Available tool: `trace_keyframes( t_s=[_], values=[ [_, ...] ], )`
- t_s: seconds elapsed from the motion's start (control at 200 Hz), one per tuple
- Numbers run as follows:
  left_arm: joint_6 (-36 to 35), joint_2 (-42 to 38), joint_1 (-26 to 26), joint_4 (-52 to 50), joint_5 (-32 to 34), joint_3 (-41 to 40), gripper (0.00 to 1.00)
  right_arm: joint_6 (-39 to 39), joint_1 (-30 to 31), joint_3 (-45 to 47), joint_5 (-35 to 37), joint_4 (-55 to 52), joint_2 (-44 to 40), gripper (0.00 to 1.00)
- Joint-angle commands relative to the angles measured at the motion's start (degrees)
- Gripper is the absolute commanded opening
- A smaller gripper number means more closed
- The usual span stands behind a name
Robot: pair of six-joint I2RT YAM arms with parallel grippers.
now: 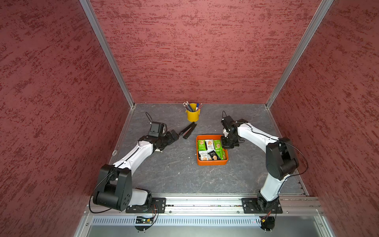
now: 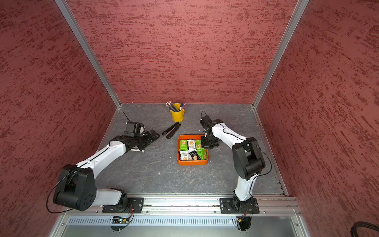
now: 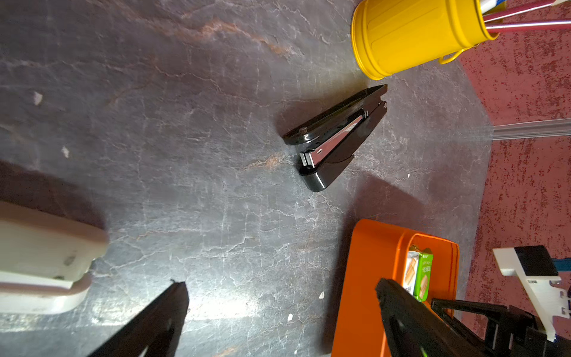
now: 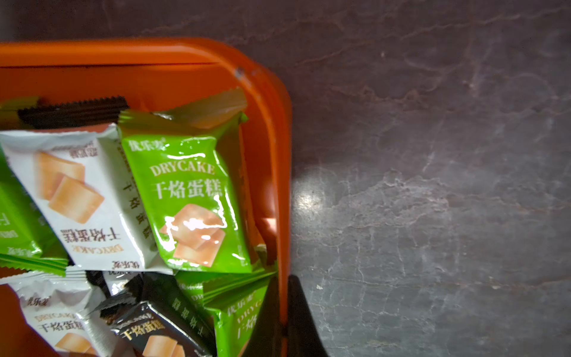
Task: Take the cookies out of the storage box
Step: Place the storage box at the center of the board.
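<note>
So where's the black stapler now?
In both top views the black stapler lies on the grey table, between the yellow pen bucket and the orange square tray.

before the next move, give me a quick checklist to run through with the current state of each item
1. right gripper shut on the storage box wall, one finger inside, one outside: ok
2. cookies taken out: not ok, all lie in the box
3. left gripper open and empty: ok
4. stapler apart from the box: ok
5. pen bucket upright, apart from the box: ok
6. grip firm enough to move the box: cannot tell
</note>
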State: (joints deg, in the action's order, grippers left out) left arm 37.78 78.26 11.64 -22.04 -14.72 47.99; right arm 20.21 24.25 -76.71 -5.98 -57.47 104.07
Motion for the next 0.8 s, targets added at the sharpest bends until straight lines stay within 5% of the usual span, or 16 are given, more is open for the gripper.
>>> trace_keyframes(
  t_s=[0.0, 0.351, 0.611, 0.796],
  values=[
    [0.46, -1.83, 0.43, -0.17, 0.29, -1.03, 1.0, -0.87, 1.05, -1.28, 0.48, 1.2, 0.39, 0.0],
    [0.58, -0.93, 0.5, -1.47, 0.68, -1.25, 1.0, 0.29, 2.16, 1.04, 1.72, 3.95, 1.77, 0.01],
    [0.39, 0.11, 0.6, -1.95, -1.28, 0.4, 1.0, 0.63, 2.2, -1.33, 2.3, -0.79, -2.53, 0.43],
    [0.18, 2.84, 0.88, -2.53, -4.46, 2.75, 1.0, 0.46, 2.3, -6.08, -1.2, -3.67, -4.1, 0.51]
  ],
)
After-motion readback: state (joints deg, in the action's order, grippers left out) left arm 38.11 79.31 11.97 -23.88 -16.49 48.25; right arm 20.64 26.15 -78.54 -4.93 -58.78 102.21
